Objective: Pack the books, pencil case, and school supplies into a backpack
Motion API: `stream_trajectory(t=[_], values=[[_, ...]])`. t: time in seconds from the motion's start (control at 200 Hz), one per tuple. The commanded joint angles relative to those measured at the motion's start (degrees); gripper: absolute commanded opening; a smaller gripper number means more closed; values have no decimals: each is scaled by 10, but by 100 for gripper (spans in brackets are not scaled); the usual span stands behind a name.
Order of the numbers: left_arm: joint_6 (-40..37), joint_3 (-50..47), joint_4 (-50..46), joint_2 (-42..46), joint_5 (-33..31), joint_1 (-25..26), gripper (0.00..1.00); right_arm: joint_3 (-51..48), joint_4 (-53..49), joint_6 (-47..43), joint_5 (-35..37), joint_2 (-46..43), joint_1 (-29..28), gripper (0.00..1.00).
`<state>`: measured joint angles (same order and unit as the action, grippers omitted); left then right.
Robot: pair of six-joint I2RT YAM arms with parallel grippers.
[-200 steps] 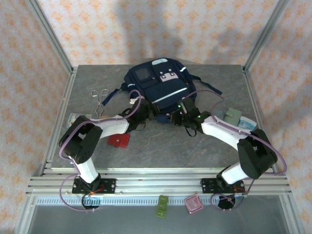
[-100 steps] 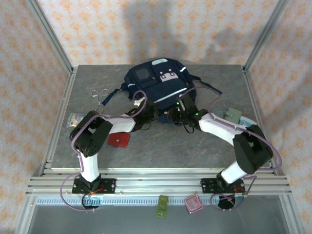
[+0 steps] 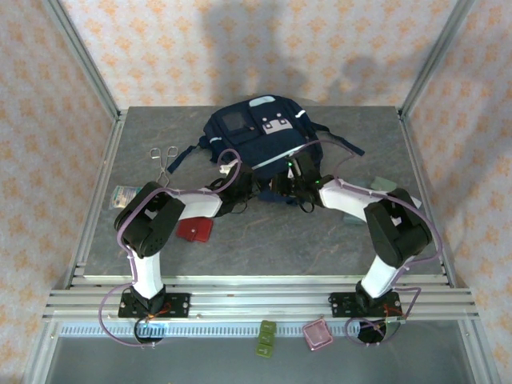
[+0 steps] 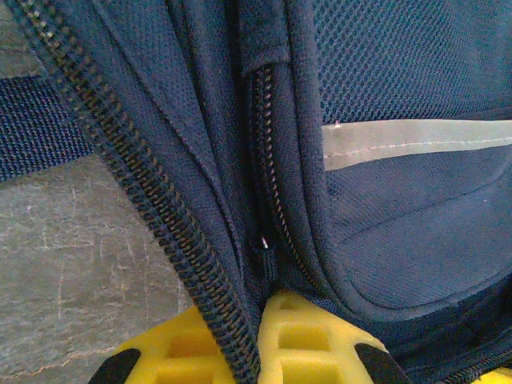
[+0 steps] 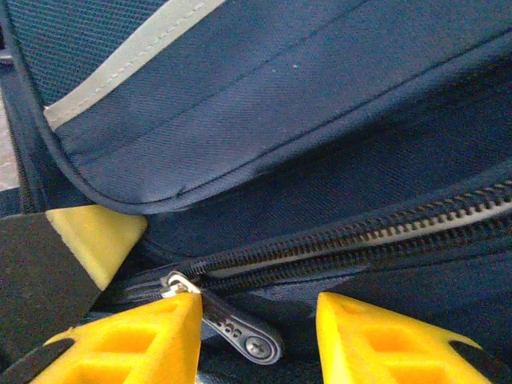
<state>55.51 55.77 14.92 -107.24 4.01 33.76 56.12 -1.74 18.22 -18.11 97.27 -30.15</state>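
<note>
Grey stone-look table [image 3: 264, 240] edged by aluminium rails [image 3: 264, 300], enclosed by peach floral-patterned walls [image 3: 160, 56].

Inspector: Arm casings?
Technician: Left arm [image 3: 192, 204] and right arm [image 3: 348, 200] each had white tubular shells, black joint housings [image 3: 148, 224], lilac cables [image 3: 120, 232] looped alongside.
Inspector: Fingers [image 4: 308, 340]?
Technician: Yellow moulded plastic, pocketed, on black mounts [image 5: 32, 280].

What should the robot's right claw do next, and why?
Probably close the right claw on the black zipper pull. The pull lies between its open yellow fingers, and the left claw pinches the backpack at its zipper edge, so the bag looks braced for pulling.
</note>
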Motion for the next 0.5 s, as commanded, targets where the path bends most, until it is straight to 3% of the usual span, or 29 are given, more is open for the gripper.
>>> stream_trajectory(t=[0.0,0.145,0.295,0.37,0.496], values=[[-22,-10,25,1,7,-4,0,5,47,-8,-60,20,3,41],[-22,-8,28,-1,12,-4,0,-13,85,4,-100,15,4,27],[-21,-6,33,-5,16,-4,0,-32,117,23,-127,6,5,22],[-20,-5,34,-6,18,-5,0,-33,118,27,-122,8,5,23],[-21,-6,35,-5,19,-4,0,-25,76,10,-69,19,4,33]])
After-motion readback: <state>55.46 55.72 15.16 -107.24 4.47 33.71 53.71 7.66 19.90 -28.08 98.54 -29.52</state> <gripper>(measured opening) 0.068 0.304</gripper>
